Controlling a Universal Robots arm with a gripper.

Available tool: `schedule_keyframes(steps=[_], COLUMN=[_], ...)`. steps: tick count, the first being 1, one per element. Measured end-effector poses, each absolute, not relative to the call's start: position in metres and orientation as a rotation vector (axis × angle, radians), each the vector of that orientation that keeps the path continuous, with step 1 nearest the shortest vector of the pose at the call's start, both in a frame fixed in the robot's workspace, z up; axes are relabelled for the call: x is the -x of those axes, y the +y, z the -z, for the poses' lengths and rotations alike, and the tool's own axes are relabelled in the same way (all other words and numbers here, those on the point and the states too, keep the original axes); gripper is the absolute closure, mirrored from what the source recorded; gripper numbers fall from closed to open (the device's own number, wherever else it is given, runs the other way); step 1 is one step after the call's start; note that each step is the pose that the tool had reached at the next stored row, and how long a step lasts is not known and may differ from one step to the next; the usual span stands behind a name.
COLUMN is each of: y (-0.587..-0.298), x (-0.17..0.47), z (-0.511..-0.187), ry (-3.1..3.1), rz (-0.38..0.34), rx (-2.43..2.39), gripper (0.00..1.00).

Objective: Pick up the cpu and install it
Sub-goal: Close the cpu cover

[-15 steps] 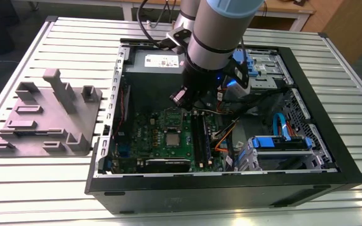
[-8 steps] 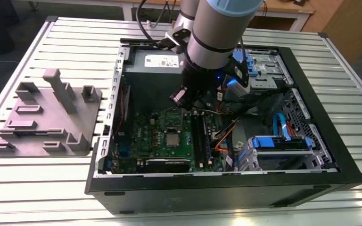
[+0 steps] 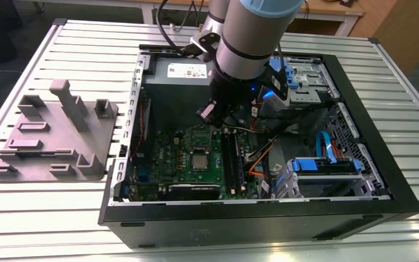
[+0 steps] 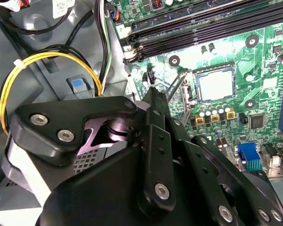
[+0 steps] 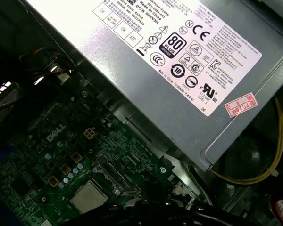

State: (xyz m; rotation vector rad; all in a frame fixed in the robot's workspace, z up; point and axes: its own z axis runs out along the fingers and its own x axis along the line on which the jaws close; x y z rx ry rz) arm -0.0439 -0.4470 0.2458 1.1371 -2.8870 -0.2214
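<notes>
**cpu looks seated, pincer empty above the board**

So here's where it stands. The cpu [image 3: 201, 160] isn't in the pincer [image 4: 152, 92] at all. It's lying flat in the socket [image 4: 191, 92] on the green motherboard [image 3: 173, 158], silvery top facing up, inside the open case [image 3: 377, 128] on the slatted counter [image 3: 64, 218]. Both wrist views show it square inside the metal frame, not tilted as far as I can tell.

In the second wrist view the pincer's fingers look pressed together with nothing between them. It hangs above the board, a bit off from the socket toward the power supply [image 5: 179, 70] side, touching nothing. The arm [image 3: 250, 43] reaches down into the case from above.

My read: the pick-up and the drop into the socket are done. What I can't call is the locking. There's a thin metal lever [image 4: 175, 88] next to the socket that seems to stand up at an angle, so the clamp may not be latched, but that's a guess from this angle.
</notes>
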Motion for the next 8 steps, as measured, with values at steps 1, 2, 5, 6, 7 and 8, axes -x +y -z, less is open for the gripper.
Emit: schedule_keyframes(steps=[1,2,5,6,7,8], y=[-0.4472,-0.4474,-0.4479,-0.4481,-0.4483,-0.4486], x=[0.0439,0.0440,0.0439,0.0439,0.0439,0.0439], z=[-0.2461,-0.2463,-0.2469,-0.2470,-0.2471,-0.2471], ry=[-2.887,-2.886,-2.885,-2.885,-2.884,-2.884], rz=[0.222,0.222,0.224,0.225,0.226,0.226], rx=[-1.139,-1.140,-1.145,-1.147,-1.148,-1.150], gripper=[0.90,0.90,0.90,0.90,0.90,0.90])
